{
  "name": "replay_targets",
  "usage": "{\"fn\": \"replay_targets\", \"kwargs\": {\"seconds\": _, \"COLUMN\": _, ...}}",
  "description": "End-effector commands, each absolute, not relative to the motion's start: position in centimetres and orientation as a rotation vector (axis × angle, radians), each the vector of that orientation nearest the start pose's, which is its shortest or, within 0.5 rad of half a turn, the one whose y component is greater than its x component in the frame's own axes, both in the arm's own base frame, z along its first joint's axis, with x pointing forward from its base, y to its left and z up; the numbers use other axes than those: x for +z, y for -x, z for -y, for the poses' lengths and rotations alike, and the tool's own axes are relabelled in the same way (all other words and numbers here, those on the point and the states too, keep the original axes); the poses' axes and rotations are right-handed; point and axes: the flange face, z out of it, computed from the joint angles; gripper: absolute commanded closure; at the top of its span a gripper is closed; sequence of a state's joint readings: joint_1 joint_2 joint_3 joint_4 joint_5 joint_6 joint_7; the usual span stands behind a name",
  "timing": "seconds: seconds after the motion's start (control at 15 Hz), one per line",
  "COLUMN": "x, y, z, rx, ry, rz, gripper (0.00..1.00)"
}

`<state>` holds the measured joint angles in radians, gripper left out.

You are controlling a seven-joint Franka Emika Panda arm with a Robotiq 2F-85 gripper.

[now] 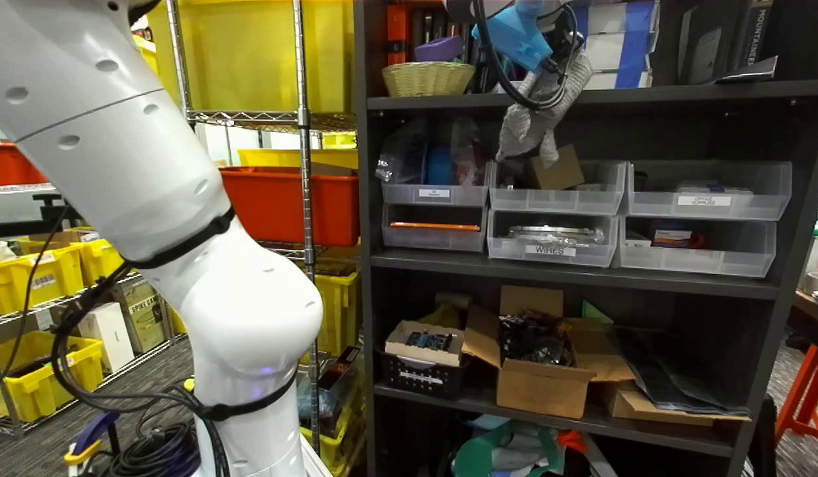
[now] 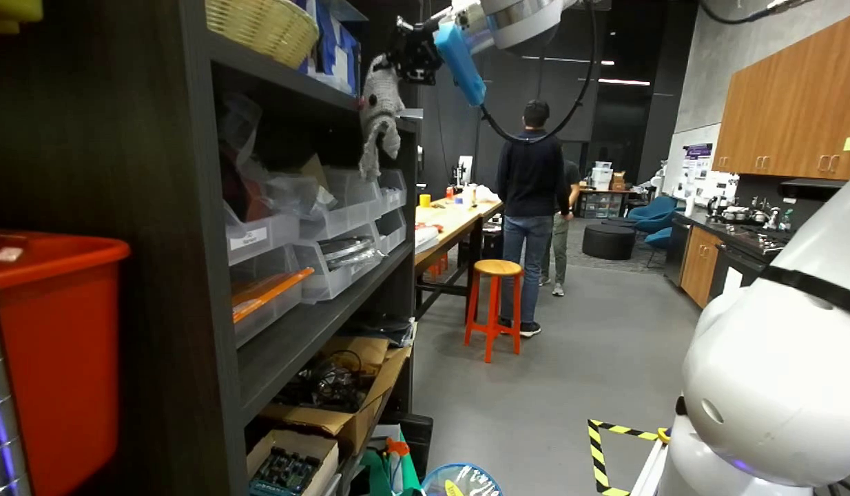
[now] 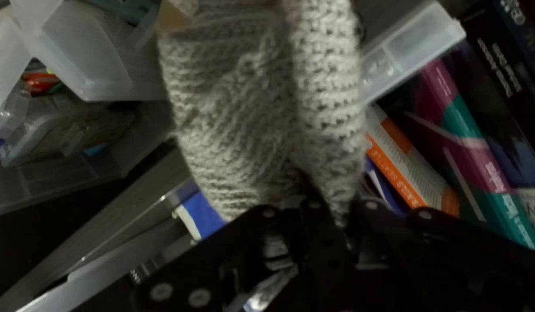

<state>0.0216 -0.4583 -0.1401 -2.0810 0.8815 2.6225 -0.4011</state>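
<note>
A big white arm (image 1: 250,311) was closest in an exterior view, and the grey toy (image 1: 540,126) hung high up by the dark shelf (image 1: 449,264). In an exterior view, the claw (image 2: 389,63) pinched the toy near its top, and the toy dangled close to some clear bins (image 2: 349,212). In the wrist view, the claw squeezed tight on the toy, with books (image 3: 471,125) at the right.

In both exterior views we see a yellowish woven basket (image 1: 427,81) near the top, a red-orange plastic bin (image 1: 270,207) towards the left and an open brown cardboard box (image 1: 541,387) in the lower half. In an exterior view we find a round wooden stool with orange legs (image 2: 497,267) near the middle and brown wooden cabinets (image 2: 790,100) at upper right.
</note>
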Motion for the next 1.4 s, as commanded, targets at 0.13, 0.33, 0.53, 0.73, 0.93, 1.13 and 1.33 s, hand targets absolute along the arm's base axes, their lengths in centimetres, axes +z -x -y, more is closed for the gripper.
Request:
{"fn": "replay_targets", "kwargs": {"seconds": 0.13, "x": 77.2, "y": -44.7, "z": 10.1, "rx": -1.534, "ry": 2.016, "rz": -0.44, "gripper": 0.97}}
{"fn": "replay_targets", "kwargs": {"seconds": 0.33, "x": 79.0, "y": -45.1, "z": 10.3, "rx": -1.593, "ry": 1.968, "rz": -0.48, "gripper": 0.97}}
{"fn": "replay_targets", "kwargs": {"seconds": 0.53, "x": 80.6, "y": -45.8, "z": 10.3, "rx": -1.645, "ry": 1.922, "rz": -0.515, "gripper": 0.97}}
{"fn": "replay_targets", "kwargs": {"seconds": 0.73, "x": 81.6, "y": -47.4, "z": 9.9, "rx": -1.667, "ry": 1.895, "rz": -0.538, "gripper": 0.97}}
{"fn": "replay_targets", "kwargs": {"seconds": 0.93, "x": 81.8, "y": -49.6, "z": 9.8, "rx": -1.657, "ry": 1.881, "rz": -0.561, "gripper": 0.97}}
{"fn": "replay_targets", "kwargs": {"seconds": 1.13, "x": 81.4, "y": -52.1, "z": 10.3, "rx": -1.65, "ry": 1.868, "rz": -0.604, "gripper": 0.97}}
{"fn": "replay_targets", "kwargs": {"seconds": 1.33, "x": 80.1, "y": -54.5, "z": 11.6, "rx": -1.599, "ry": 1.886, "rz": -0.659, "gripper": 0.97}}
